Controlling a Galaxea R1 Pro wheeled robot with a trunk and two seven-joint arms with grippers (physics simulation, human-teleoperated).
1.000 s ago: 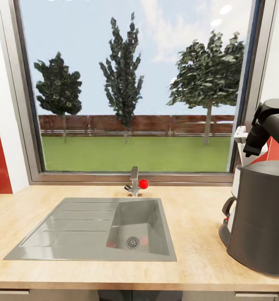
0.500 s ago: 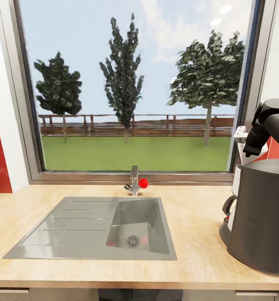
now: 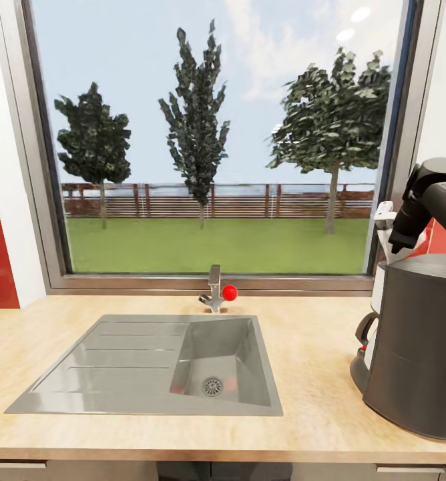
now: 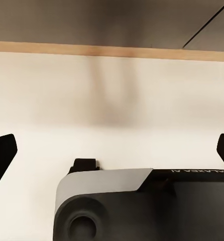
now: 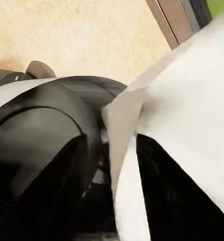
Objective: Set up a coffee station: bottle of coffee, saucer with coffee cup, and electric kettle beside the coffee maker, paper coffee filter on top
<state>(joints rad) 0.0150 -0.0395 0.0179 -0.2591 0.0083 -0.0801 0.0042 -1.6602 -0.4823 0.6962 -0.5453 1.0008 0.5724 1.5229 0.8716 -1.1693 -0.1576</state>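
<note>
The right gripper (image 3: 387, 224) clamps a white paper coffee filter (image 5: 182, 100) just above the coffee maker (image 3: 416, 347), probably for placing on top. The left gripper (image 4: 112, 150) hangs spread wide, empty, before a pale cabinet front (image 4: 112, 90)

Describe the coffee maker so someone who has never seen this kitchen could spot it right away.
Start at the big window and drop to the wooden countertop with the grey sink. Right of the sink stands the coffee maker: a tall dark grey machine, the only appliance there, with the right claw holding white filter paper just above it.
</note>
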